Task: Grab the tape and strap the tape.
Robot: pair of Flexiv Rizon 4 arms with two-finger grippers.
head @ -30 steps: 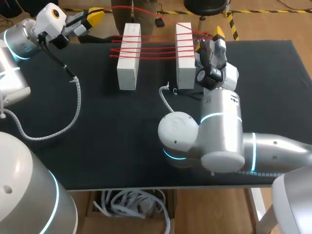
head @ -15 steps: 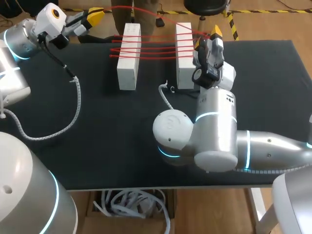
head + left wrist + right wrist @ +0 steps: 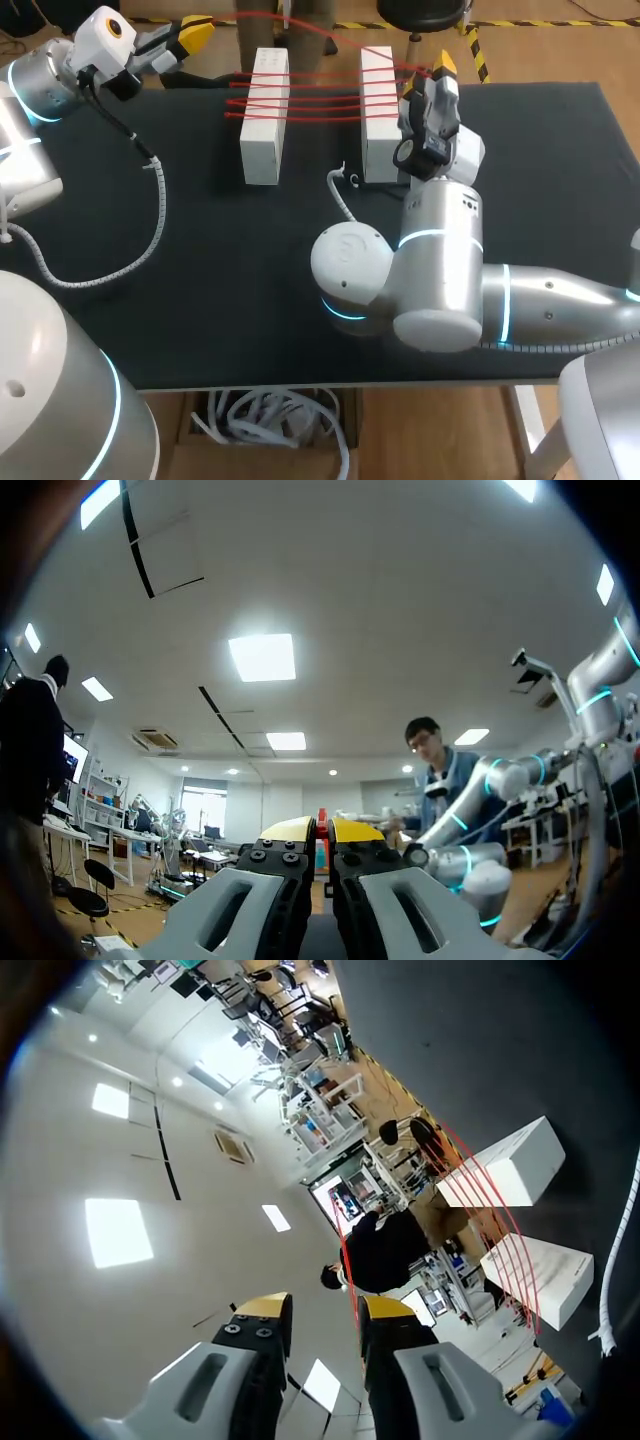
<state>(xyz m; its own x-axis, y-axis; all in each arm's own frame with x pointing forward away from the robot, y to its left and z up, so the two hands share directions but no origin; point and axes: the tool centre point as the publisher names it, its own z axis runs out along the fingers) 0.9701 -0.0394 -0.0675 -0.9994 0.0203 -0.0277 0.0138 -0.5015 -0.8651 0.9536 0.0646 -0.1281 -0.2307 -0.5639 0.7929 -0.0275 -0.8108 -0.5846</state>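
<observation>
Two white blocks point(image 3: 265, 115) point(image 3: 378, 112) lie side by side on the black table, with red tape point(image 3: 320, 100) wound across them in several strands. In the right wrist view the blocks point(image 3: 515, 1165) point(image 3: 540, 1270) lie off to the right of the gripper, with the tape point(image 3: 480, 1200) looped over them. My left gripper point(image 3: 195, 32) is held at the far left corner, and its yellow tips point(image 3: 322, 830) are shut on the red tape end point(image 3: 322, 820). My right gripper point(image 3: 428, 80) hovers by the right block's far end. Its fingers point(image 3: 325, 1325) stand slightly apart with a strand of tape running between them.
A grey corrugated cable point(image 3: 150, 200) hangs from my left arm over the table's left half. A thin white cable point(image 3: 340, 195) curls near the right block's front end. My right arm's bulky joints point(image 3: 430, 290) fill the middle right of the table point(image 3: 200, 320).
My right arm has shifted a little to the left, towards the blocks, and its fingers have drawn closer together. The left arm and the blocks have stayed put.
</observation>
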